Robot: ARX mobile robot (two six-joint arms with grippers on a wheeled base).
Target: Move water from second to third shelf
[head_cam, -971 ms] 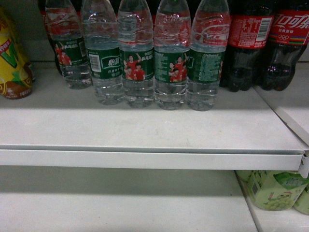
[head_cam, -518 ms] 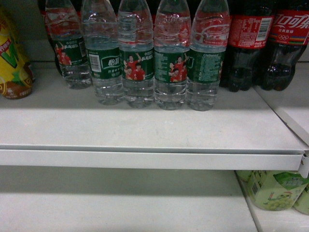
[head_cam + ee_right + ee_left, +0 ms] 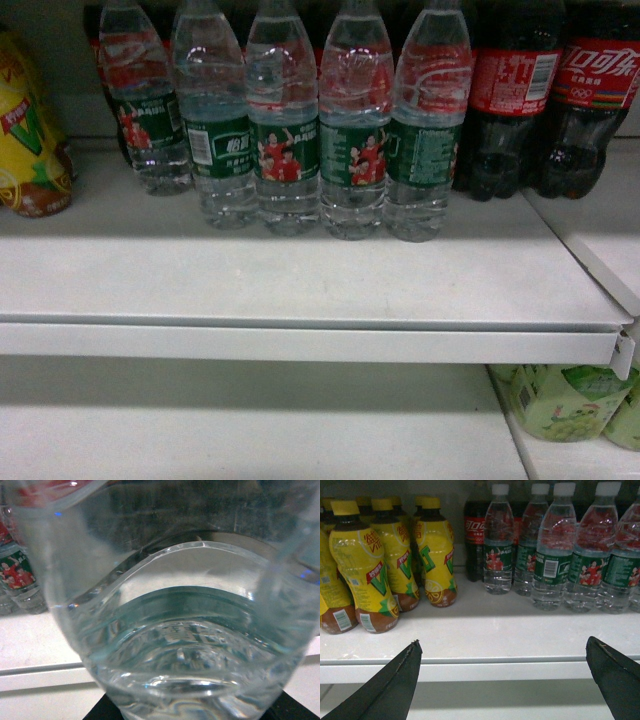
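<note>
Item: water (image 3: pixel 190 630), clear bottle, filling my right wrist view, sitting between the right gripper's (image 3: pixel 195 714) dark fingers; I cannot tell whether they clamp it.
Item: five green-labelled bottles (image 3: pixel 285 150), upright in a row on the white shelf (image 3: pixel 300 285).
Item: left gripper (image 3: pixel 502 680), fingers spread wide, holding nothing.

Left end effector (image 3: pixel 502 680): two matte black, wedge-shaped fingers (image 3: pixel 390 685) tapering to points, with thin pale edges.
Right end effector: only black corners showed.

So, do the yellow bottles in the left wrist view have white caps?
No, the yellow bottles have yellow caps.
</note>
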